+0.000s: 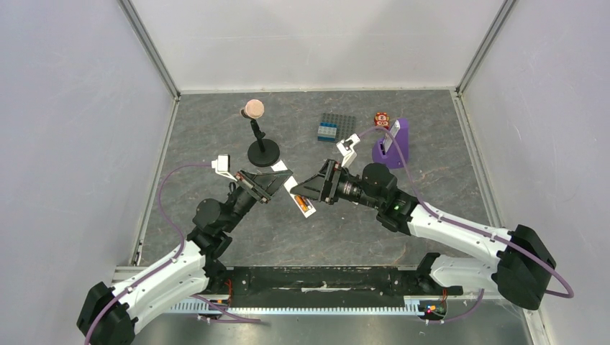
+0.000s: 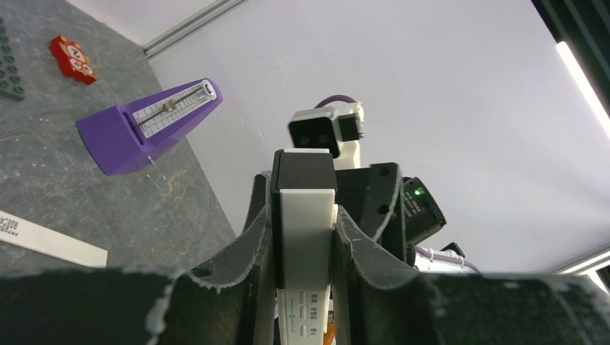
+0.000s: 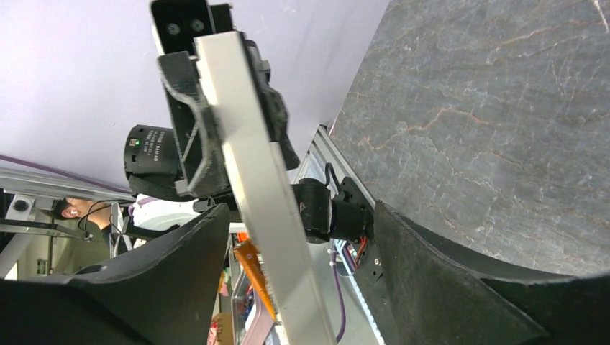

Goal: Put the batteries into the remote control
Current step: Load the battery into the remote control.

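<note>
The remote control (image 1: 293,192) is held in the air above the table (image 1: 216,129), clamped through its thickness by the left gripper (image 1: 267,184). The jaws are partly closed and pressed tight on both flat faces. An orange battery (image 1: 303,206) is seen lying in the recess near the remote's lower end; whether the dark grey one sits beside it cannot be told.

The right gripper (image 1: 308,188) is spread wide. Its fingers (image 3: 180,273) stand on either side of the white bar and clear of it - nothing is held.

In the right wrist view the orange battery (image 3: 255,277) is picked out against the bar's edge. Only in the left wrist view are printed marks seen on the remote's side - and a white strip (image 2: 50,244) lying flat on the table near the purple metronome (image 2: 147,126).
</note>
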Controlling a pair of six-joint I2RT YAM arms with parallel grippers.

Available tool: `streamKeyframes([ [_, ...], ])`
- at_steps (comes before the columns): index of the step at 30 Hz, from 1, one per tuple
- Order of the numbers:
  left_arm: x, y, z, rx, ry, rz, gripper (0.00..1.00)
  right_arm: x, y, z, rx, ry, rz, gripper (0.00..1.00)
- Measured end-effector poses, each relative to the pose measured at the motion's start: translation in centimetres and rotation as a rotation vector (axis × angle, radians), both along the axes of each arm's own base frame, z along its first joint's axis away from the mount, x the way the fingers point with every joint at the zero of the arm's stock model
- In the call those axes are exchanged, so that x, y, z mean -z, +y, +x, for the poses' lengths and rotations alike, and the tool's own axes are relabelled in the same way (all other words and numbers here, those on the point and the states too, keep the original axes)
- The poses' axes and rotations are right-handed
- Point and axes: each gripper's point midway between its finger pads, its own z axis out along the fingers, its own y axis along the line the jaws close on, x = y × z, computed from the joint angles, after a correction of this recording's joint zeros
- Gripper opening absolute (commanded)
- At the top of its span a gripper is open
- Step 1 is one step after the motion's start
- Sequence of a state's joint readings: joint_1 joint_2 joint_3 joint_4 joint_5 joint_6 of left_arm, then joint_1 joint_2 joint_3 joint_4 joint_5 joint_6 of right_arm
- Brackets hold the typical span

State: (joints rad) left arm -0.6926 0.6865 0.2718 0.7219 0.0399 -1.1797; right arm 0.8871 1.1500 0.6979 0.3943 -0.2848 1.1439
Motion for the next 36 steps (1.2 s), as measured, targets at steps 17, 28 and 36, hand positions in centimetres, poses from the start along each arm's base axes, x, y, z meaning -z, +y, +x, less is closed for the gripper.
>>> streamKeyframes([
  [17,0.3,-0.4,0.0,0.008,-0.035,0.040,0.02,1.4,0.3,-0.8,-0.050,0.055,-0.006,0.53],
  [28,0.7,-0.1,0.0,-0.004,-0.004,0.040,0.02,1.0,0.3,-1.0,-0.066,0.048,0.022,0.47],
  [36,0.9,0.2,0.4,-0.021,0.054,0.011,0.02,1.0,0.3,-1.0,-0.066,0.035,0.021,0.46],
])
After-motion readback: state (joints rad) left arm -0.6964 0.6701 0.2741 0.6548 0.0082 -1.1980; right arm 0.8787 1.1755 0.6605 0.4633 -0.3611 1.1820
